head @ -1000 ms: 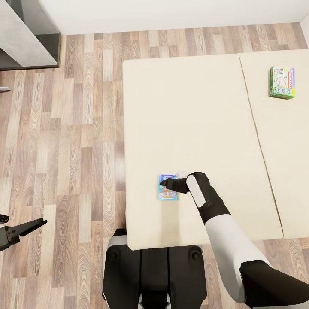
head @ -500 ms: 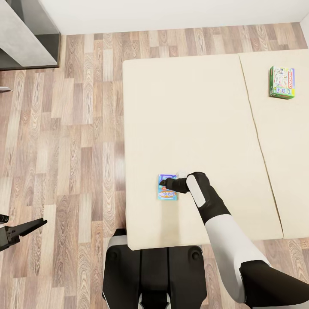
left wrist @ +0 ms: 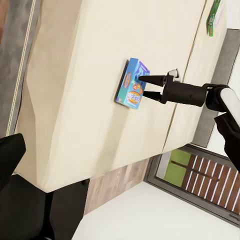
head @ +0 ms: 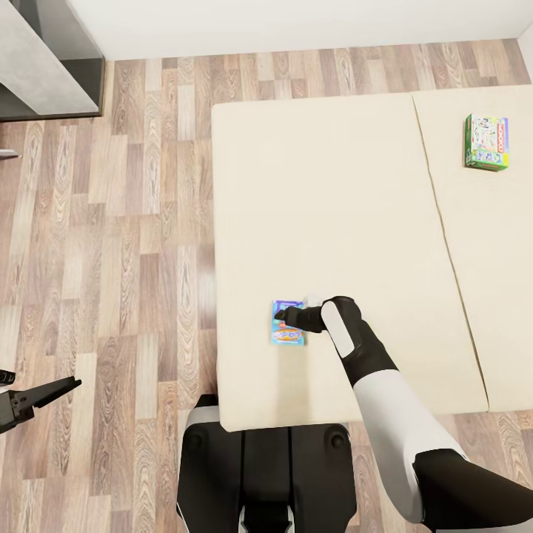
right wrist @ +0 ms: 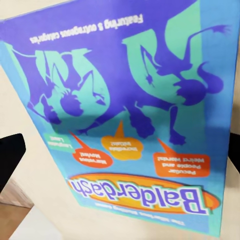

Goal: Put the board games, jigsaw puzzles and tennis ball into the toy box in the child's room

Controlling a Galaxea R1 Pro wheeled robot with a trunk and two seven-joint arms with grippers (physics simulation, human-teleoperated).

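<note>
A blue-purple board game (head: 287, 326) lies flat near the front edge of the beige bed (head: 326, 185). My right gripper (head: 280, 317) hovers just over its cover, open, one finger to each side. The left wrist view shows that game (left wrist: 131, 82) under the spread right gripper (left wrist: 143, 86). Its "Balderdash" cover (right wrist: 125, 125) is close in the right wrist view. A green-edged board game (head: 486, 142) lies far right on the bed. My left gripper (head: 44, 386) hangs open over the floor, low on the left. The toy box, jigsaw puzzles and tennis ball are out of view.
Wood-plank floor (head: 126, 244) runs left of the bed. A grey furniture corner (head: 41, 66) stands at the far left by the white wall. My dark base (head: 259, 474) sits against the bed's front edge. A seam (head: 444, 244) splits the mattress.
</note>
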